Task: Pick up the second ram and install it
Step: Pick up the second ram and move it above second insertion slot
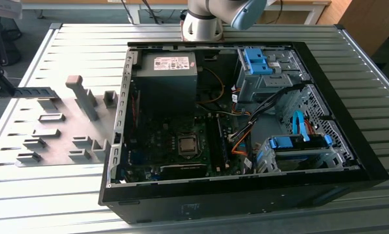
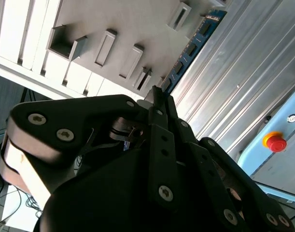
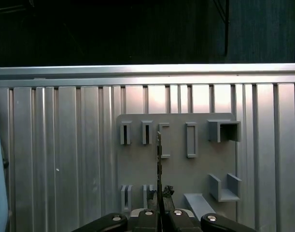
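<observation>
Here, in the exterior view, an open PC case [image 1: 246,200] sits on a slatted metal table [image 1: 77,44]. At that view's left the gripper [image 1: 9,88] holds the ram [image 1: 36,91] level above a grey plate [image 1: 57,139]. In the second wrist view the fingers [image 2: 162,130] are clamped on the ram's middle, and a red button [image 2: 274,141] shows beside the table. In the first wrist view the ram stands edge-on over the plate, with dark floor [image 3: 137,29] beyond the table's edge.

End of second ram [image 2: 191,48] hidden behind claw [image 2: 157,95], arm [image 1: 204,24] cut by exterior view's upper edge
</observation>
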`<action>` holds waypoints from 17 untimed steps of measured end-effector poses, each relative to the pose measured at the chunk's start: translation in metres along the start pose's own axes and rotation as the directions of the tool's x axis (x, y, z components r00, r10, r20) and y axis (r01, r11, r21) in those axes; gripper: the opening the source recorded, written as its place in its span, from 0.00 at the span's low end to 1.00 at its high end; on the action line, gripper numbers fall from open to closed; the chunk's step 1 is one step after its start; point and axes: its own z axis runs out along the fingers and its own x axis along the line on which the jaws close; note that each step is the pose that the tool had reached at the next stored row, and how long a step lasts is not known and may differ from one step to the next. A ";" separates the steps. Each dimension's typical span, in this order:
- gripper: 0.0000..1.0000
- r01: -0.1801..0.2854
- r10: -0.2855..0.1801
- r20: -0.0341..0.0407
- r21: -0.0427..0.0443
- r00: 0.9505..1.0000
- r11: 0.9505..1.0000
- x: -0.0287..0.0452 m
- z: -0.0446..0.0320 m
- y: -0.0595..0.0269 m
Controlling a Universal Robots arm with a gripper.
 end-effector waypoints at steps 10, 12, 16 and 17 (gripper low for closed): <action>0.14 0.000 0.000 0.000 0.000 1.000 1.000 -0.0003 -0.0097 0.0000; 0.14 0.000 0.000 0.000 0.000 1.000 1.000 -0.0003 -0.0112 0.0000; 0.14 0.000 0.000 0.000 0.000 1.000 1.000 -0.0004 -0.0144 -0.0001; 0.14 0.000 0.000 0.000 0.000 1.000 1.000 -0.0004 -0.0151 -0.0001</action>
